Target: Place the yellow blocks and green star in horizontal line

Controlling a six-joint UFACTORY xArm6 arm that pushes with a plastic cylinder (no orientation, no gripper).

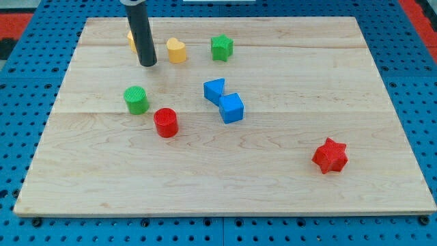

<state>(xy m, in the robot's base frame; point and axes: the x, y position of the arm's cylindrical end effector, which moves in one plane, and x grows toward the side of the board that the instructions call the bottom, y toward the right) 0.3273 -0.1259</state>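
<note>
Spreading across nearly the whole view, the pale wooden board rests on a blue pegboard surface. The dark rod comes down from the view's top, and my tip sits on the board with nothing gripped, since it has no jaws, only a blunt end for pushing. Partly hidden behind the rod, a yellow block peeks out at its left edge, its shape unclear. The yellow heart lies just right of my tip, and the green star sits further right, roughly level with it. Near the centre, two blue blocks touch each other. The red star lies at lower right, well apart. The green cylinder and red cylinder stand below my tip.
</note>
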